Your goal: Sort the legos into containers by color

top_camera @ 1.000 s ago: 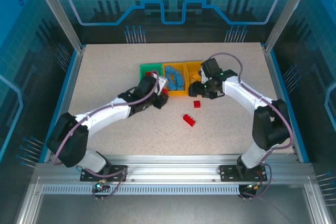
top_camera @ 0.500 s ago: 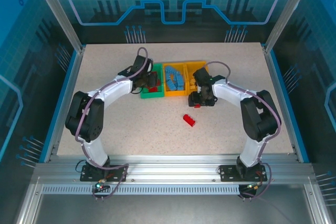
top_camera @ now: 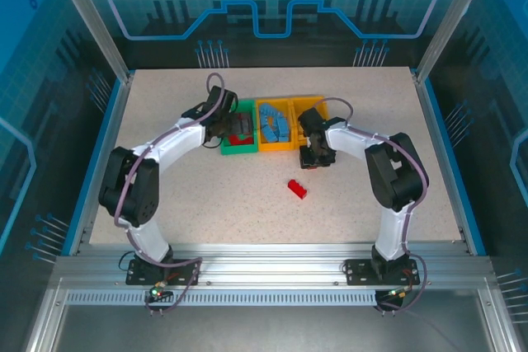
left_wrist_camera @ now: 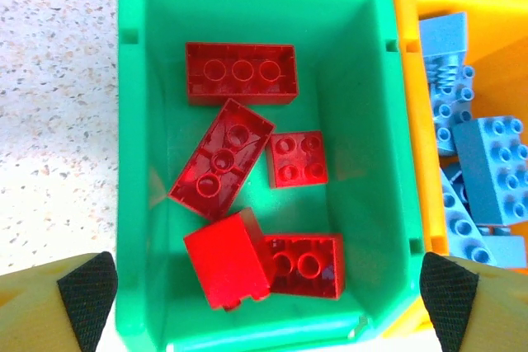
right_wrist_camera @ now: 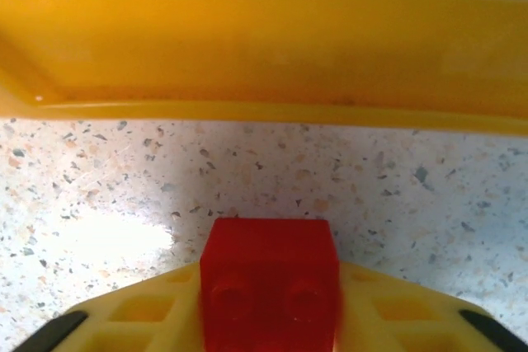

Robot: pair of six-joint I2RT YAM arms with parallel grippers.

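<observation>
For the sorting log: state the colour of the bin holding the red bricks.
Green bin, best seen in the left wrist view.

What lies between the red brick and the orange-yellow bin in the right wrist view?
Only bare table separates red brick and bin, in the right wrist view.

Glossy smooth plastic: red lego [right_wrist_camera: 268, 278]. Shiny plastic: green bin [left_wrist_camera: 375, 121]. Matt, speckled, stone-like: table [right_wrist_camera: 247, 171].
</observation>
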